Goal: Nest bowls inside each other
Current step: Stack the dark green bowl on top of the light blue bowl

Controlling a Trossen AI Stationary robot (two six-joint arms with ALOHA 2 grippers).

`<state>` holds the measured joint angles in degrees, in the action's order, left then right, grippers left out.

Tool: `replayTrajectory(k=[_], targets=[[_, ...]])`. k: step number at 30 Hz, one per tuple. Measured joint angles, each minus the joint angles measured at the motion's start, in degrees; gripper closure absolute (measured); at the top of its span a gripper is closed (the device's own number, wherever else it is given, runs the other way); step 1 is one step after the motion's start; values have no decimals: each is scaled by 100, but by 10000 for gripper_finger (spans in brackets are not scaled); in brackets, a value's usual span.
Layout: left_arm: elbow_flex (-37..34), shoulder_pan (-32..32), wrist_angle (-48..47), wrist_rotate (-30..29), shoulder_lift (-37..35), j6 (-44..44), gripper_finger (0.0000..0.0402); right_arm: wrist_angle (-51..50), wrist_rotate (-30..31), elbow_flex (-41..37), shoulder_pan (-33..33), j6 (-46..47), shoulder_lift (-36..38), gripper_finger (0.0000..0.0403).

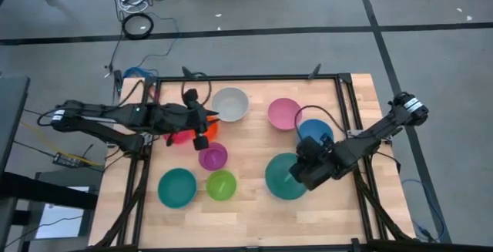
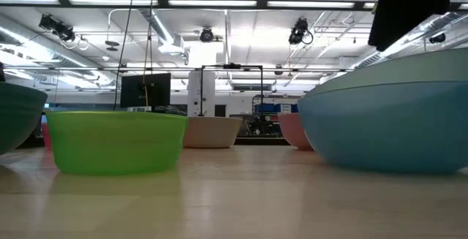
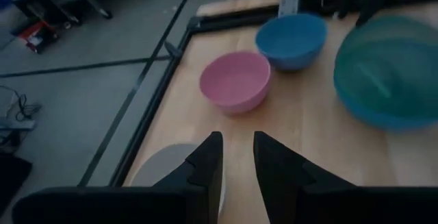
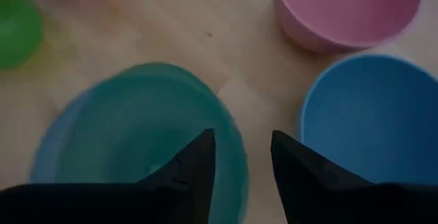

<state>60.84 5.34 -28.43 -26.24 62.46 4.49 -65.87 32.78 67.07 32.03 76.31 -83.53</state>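
From above, most bowls sit separate: white-grey bowl (image 1: 230, 104), pink bowl (image 1: 283, 113), blue bowl (image 1: 314, 132), purple bowl (image 1: 212, 157), lime bowl (image 1: 221, 184), small teal bowl (image 1: 177, 187). My right gripper (image 1: 302, 176) hovers over the big teal bowl (image 1: 282, 176). Right wrist: fingers (image 4: 195, 162) apart, holding nothing. Left wrist: my left gripper (image 3: 237, 157) is slightly parted, empty, near the white-grey one. So nesting's barely started.

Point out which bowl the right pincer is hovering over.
The large teal bowl at the table's right front. The right pincer, open and empty, hangs over its rim. The blue bowl sits beside it; the smaller teal bowl is far left.
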Motion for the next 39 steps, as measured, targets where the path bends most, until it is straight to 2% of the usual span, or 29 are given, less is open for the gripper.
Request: replayTrajectory(k=[10,17,23,30,34,39], targets=[[-2,-9,-134,-4,382,0,310,107,-470,2,82,370,-983,305],[-2,-9,-98,-7,346,0,310,124,62,213,203,312,-644,325],[-2,-9,-89,-7,343,0,310,-202,191,214,210,467,-305,345],[-2,-9,-91,-9,343,-24,310,-255,-622,210,173,801,-232,398],[-2,-9,-99,-9,343,-173,310,-245,-982,210,131,984,-225,398],[-2,-9,-194,-9,345,-253,310,-157,-1036,210,133,1021,-225,401]])
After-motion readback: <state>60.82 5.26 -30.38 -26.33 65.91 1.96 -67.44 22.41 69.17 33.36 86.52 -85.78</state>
